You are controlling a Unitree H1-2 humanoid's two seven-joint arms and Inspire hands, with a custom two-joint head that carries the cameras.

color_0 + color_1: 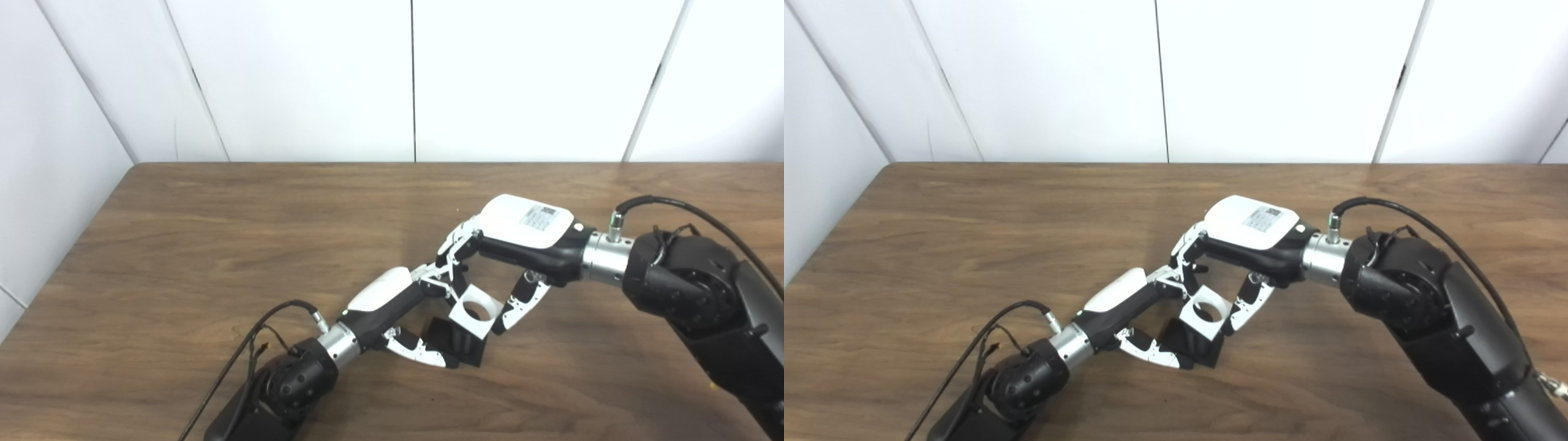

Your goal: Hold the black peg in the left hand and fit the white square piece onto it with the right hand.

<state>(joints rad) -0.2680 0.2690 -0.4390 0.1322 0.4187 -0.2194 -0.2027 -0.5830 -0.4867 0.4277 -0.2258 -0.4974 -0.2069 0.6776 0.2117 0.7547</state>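
Plain white wall panels, split by thin dark seams, are closing off the room behind a wide counter of dark brown wood grain with a smooth matte top. Two black jointed arms with silver wrist collars and trailing black cables are meeting near the counter's front middle. The right hand, glossy white on its back with a small printed label, is clamping its fingers and thumb on the white square piece with a round hole, tilting it just above the peg. The left hand, white-shelled over black, is closing around the black blocky peg, which is sitting on the counter, touching the white piece's lower edge.
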